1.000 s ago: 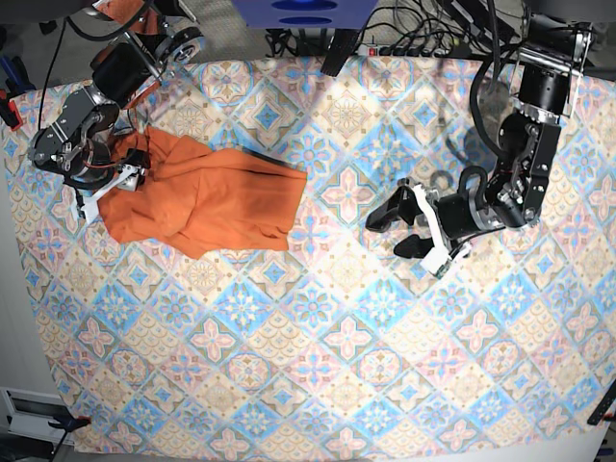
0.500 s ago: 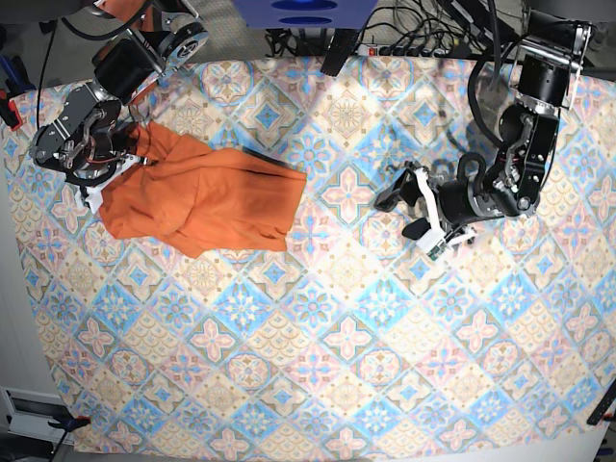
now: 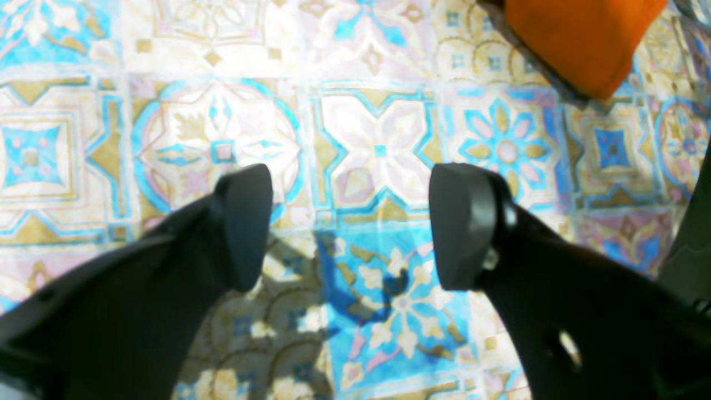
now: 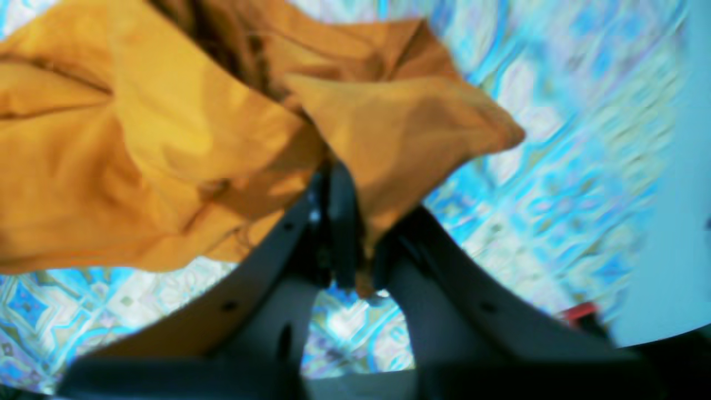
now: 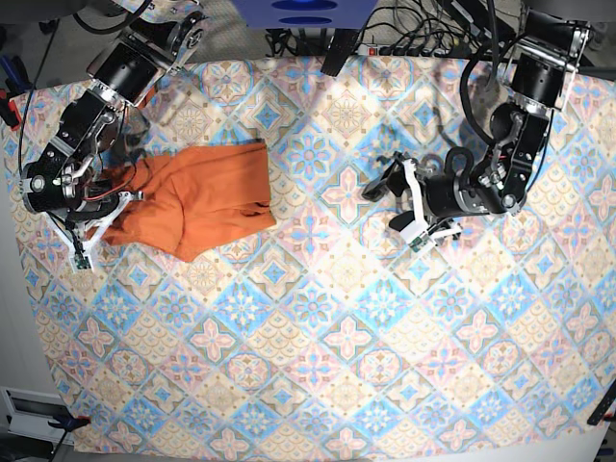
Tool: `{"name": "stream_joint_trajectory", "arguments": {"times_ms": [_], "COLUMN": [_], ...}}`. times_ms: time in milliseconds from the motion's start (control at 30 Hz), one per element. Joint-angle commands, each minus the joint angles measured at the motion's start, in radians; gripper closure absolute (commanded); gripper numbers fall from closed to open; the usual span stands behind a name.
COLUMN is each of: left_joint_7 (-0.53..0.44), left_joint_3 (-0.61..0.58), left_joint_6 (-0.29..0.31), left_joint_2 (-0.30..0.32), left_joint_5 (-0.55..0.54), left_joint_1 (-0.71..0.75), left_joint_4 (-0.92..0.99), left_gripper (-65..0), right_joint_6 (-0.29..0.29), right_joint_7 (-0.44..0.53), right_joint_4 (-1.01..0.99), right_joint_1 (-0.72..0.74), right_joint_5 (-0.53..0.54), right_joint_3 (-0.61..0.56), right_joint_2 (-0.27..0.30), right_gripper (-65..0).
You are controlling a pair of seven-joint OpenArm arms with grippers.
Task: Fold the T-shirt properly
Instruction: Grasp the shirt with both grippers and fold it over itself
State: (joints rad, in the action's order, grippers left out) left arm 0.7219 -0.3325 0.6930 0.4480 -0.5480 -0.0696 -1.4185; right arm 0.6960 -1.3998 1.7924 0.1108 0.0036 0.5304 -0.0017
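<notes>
Base view shows the plain orange short-sleeved T-shirt [image 5: 197, 197] bunched at the far left of the tabletop's blue-pink-cream tile-patterned cloth [image 5: 318, 337]. Right gripper [image 4: 353, 244] has its fingers [image 4: 339, 222] pinched shut on the shirt's left edge. Left gripper [image 3: 350, 222] hovers well apart over bare cloth, fingers [image 3: 244, 222] spread wide, holding nothing.

No legible text, label or number anywhere.
</notes>
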Motion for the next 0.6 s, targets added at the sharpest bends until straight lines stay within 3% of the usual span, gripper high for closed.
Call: {"name": "stream_joint_trajectory", "arguments": {"times_ms": [0, 167, 233, 400, 567], "left_joint_7": [-0.020, -0.020, -0.020, 0.008, 0.017], "left_joint_3": [0.006, 0.005, -0.004, -0.138, -0.161], "left_joint_6": [0.005, 0.005, 0.005, 0.005, 0.005], "left_joint_2": [0.004, -0.033, -0.079, -0.171, -0.229], "left_joint_5": [-0.017, -0.005, 0.021, 0.041, 0.039], "left_joint_1": [-0.017, -0.022, -0.028, -0.091, -0.108], "left_joint_4": [-0.014, 0.009, 0.051, 0.143, 0.144], "left_gripper": [-42.7, -42.7, -42.7, -42.7, -36.3], "right_joint_6": [0.002, 0.002, 0.002, 0.002, 0.002], "right_joint_7": [0.004, 0.004, 0.004, 0.004, 0.004], "right_joint_4": [0.033, 0.106, 0.106, 0.111, 0.140], "right_joint_1": [-0.004, -0.047, -0.050, -0.055, -0.093], "right_joint_5": [-0.001, -0.001, -0.001, -0.001, -0.003], "right_joint_3": [-0.016, -0.164, -0.203, -0.270, -0.344], "right_joint_2": [0.010, 0.009, 0.009, 0.009, 0.015], "right_gripper": [-2.3, -2.3, -2.3, -2.2, -2.2]}}
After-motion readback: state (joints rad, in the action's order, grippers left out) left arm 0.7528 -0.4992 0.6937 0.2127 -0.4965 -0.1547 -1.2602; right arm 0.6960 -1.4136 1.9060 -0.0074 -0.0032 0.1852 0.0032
